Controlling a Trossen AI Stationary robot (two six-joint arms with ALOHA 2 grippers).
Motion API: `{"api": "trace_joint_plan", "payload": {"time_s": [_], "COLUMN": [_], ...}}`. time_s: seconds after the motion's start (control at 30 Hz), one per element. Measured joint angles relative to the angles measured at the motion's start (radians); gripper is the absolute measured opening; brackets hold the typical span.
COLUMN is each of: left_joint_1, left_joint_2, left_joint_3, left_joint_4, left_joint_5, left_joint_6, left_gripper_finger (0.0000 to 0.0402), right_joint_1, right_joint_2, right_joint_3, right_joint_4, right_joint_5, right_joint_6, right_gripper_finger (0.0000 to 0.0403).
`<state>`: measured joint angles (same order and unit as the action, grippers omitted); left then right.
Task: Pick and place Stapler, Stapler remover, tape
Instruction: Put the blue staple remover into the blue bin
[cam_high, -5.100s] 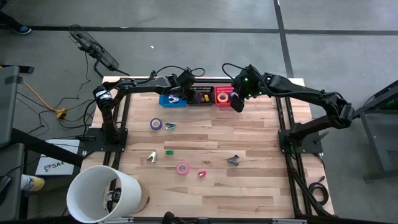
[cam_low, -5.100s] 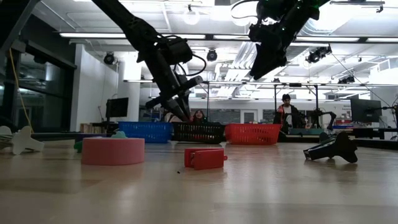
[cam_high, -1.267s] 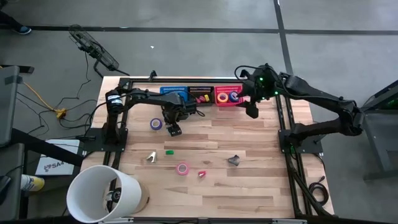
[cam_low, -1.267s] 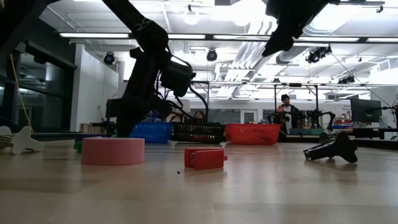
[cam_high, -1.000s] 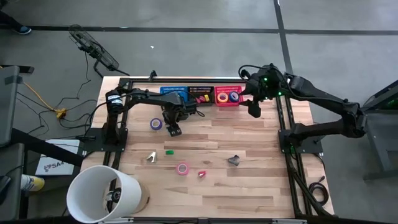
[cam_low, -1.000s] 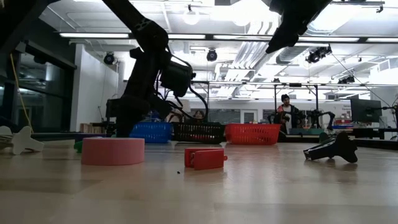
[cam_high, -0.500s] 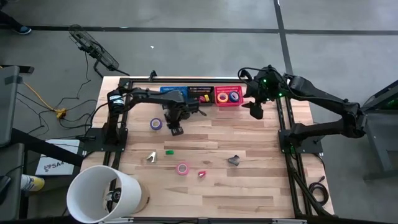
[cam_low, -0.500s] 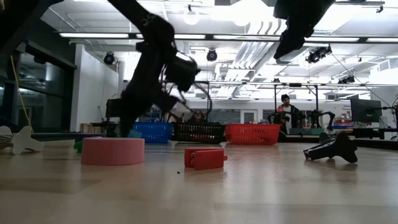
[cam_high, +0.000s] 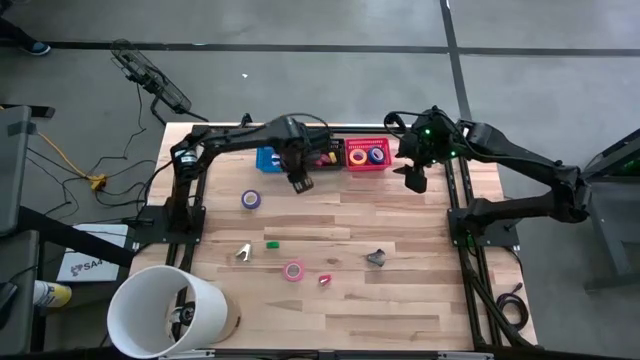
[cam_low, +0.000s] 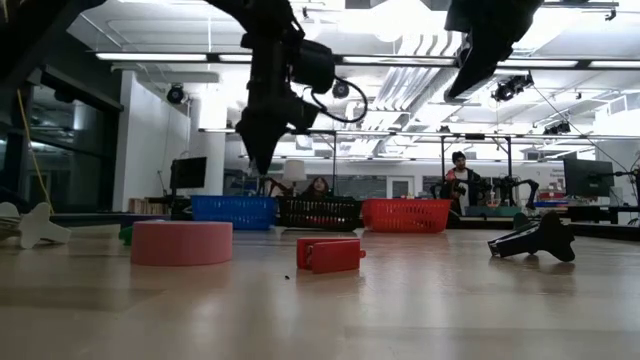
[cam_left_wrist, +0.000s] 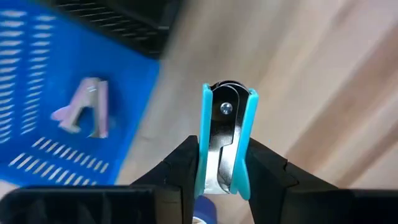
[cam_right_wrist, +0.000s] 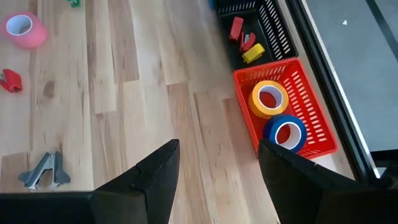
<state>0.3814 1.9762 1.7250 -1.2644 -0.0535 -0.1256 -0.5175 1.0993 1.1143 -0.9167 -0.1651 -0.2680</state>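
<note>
Tape in purple (cam_high: 251, 199) lies at centre-left of the overhead frame, a pink roll (cam_high: 293, 270) lower down, both not yet sorted; just right of the blue basket (cam_high: 268, 159) the left gripper (cam_high: 299, 183) hangs with fingers clamped on a teal staple remover (cam_left_wrist: 225, 142), presumably to join the grey one (cam_left_wrist: 84, 107) already inside; at upper right the red basket (cam_high: 363, 164) holds yellow and blue rolls; beside it the right gripper (cam_high: 414, 180) waits, fingers spread and empty.
</note>
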Motion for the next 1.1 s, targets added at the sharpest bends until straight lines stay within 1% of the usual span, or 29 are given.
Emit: {"api": "trace_joint_plan", "payload": {"time_s": [0.13, 0.27, 0.47, 0.6, 0.73, 0.87, 1.1], "left_joint_1": [0.077, 0.150, 0.234, 0.260, 0.260, 0.260, 0.260], "left_joint_2": [0.000, 0.000, 0.001, 0.028, 0.077, 0.121, 0.136], "left_joint_3": [0.001, 0.001, 0.001, 0.001, 0.002, 0.002, 0.002], "left_joint_4": [0.011, 0.033, 0.072, 0.080, 0.090, 0.092, 0.087], "left_joint_5": [-0.010, -0.010, -0.009, -0.003, 0.020, 0.021, 0.013], "left_joint_6": [-0.063, -0.130, -0.198, -0.227, -0.246, -0.246, -0.246], "left_gripper_finger": [0.0101, 0.0102, 0.0103, 0.0103, 0.0103, 0.0103, 0.0103], "right_joint_1": [0.000, 0.000, 0.000, 0.000, 0.000, 0.000, 0.000], "right_joint_2": [-0.023, -0.045, -0.066, -0.069, -0.070, -0.070, -0.070], "right_joint_3": [0.000, 0.000, 0.000, 0.000, 0.000, 0.000, 0.000], "right_joint_4": [0.004, 0.009, 0.010, 0.012, 0.012, 0.017, 0.017], "right_joint_5": [0.015, 0.053, 0.065, 0.079, 0.088, 0.088, 0.088], "right_joint_6": [-0.002, -0.003, -0.002, 0.002, 0.003, 0.005, 0.021], "right_gripper_finger": [0.0209, 0.0209, 0.0209, 0.0209, 0.0209, 0.0209, 0.0208]}}
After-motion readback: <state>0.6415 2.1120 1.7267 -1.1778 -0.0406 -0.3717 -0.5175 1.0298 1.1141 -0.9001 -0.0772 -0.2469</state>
